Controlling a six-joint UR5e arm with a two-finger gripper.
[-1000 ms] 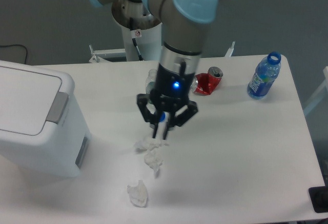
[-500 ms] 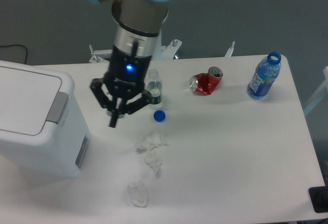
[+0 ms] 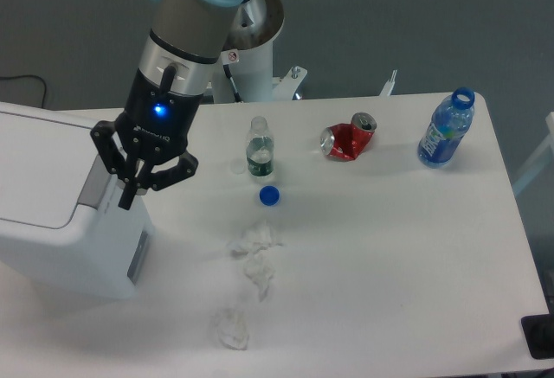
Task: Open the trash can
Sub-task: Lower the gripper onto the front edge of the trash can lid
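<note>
The trash can (image 3: pixel 52 214) is the big white boxy bin at the left edge of the table, its flat lid (image 3: pixel 39 166) down and a grey tab (image 3: pixel 93 189) on its right rim. My gripper (image 3: pixel 127 200) hangs just right of that tab, at the bin's upper right corner. Its fingers are together at the tip and hold nothing.
A small clear bottle (image 3: pixel 259 147) stands mid-table with a blue cap (image 3: pixel 269 195) lying before it. Crumpled white paper bits (image 3: pixel 254 255) trail toward the front edge. A crushed red can (image 3: pixel 348 138) and an upright blue bottle (image 3: pixel 446 128) sit at the right.
My gripper has swung left across the table, from above the paper bits to the trash can's right rim. The objects on the table have not moved.
</note>
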